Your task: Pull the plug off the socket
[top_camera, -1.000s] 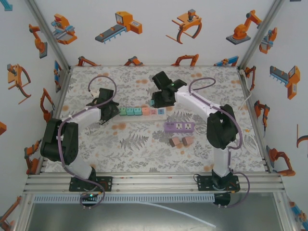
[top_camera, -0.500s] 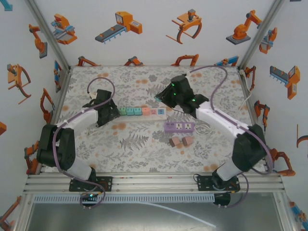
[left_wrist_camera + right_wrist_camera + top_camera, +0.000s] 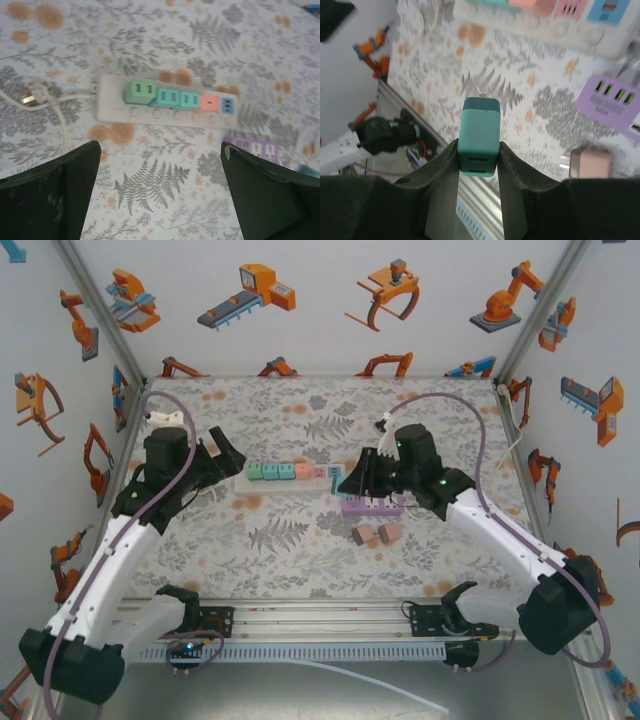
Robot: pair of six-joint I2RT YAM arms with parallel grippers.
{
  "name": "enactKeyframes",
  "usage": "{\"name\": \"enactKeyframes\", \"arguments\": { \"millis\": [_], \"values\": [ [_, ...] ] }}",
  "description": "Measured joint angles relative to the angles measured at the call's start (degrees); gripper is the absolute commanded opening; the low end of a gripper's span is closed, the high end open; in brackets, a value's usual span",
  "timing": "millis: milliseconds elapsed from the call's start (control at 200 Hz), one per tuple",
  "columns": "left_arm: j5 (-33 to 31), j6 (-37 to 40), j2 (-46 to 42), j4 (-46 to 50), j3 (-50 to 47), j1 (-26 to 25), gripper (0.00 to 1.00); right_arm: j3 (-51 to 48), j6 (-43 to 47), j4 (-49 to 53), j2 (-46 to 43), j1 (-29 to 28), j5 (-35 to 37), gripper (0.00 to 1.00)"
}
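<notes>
Plug [image 3: 479,125] sits pinched in right claw [image 3: 479,150] near purple power strip [image 3: 610,102].

The left arm [image 3: 105,560] and the right arm [image 3: 505,535] share one build: slim white link shells joined by bulky black joint housings. A lilac cable [image 3: 452,396] runs along each arm in loose loops. Small green lights [image 3: 398,447] glow on the right arm's black wrist housing. The bases [image 3: 190,618] are black. The jaws are matte black, broad and wedge-shaped, and faintly scuffed.
</notes>
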State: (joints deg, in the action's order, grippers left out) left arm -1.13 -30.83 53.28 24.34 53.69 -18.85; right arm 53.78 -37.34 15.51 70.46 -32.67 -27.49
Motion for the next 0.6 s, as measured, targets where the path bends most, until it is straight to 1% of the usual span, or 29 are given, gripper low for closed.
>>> {"name": "enactKeyframes", "arguments": {
  "millis": [95, 205, 315, 536, 601],
  "values": [
    [5.2, 1.3, -2.8, 0.7, 0.1, -0.2, 0.97, 1.0, 1.1, 2.7, 5.8, -3.1, -1.7, 0.00],
    [10.7, 2.7, -2.9, 2.4, 1.0, -0.3, 0.97, 1.9, 1.7, 3.8, 12.1, -5.6, -1.9, 0.00],
    [14.1, 3.8, -2.5, 4.2, 1.1, -0.7, 0.97, 3.4, 2.6, 3.5, 17.1, -7.1, -1.5, 0.00],
    [15.5, 5.3, -2.4, 6.9, 1.0, -1.0, 0.97, 5.0, 4.7, 2.9, 24.1, -9.2, 0.3, 0.00],
    [15.3, 5.9, -2.4, 7.5, 1.0, -1.0, 0.97, 4.9, 5.1, 2.6, 25.6, -9.7, 0.9, 0.03]
  ]
}}
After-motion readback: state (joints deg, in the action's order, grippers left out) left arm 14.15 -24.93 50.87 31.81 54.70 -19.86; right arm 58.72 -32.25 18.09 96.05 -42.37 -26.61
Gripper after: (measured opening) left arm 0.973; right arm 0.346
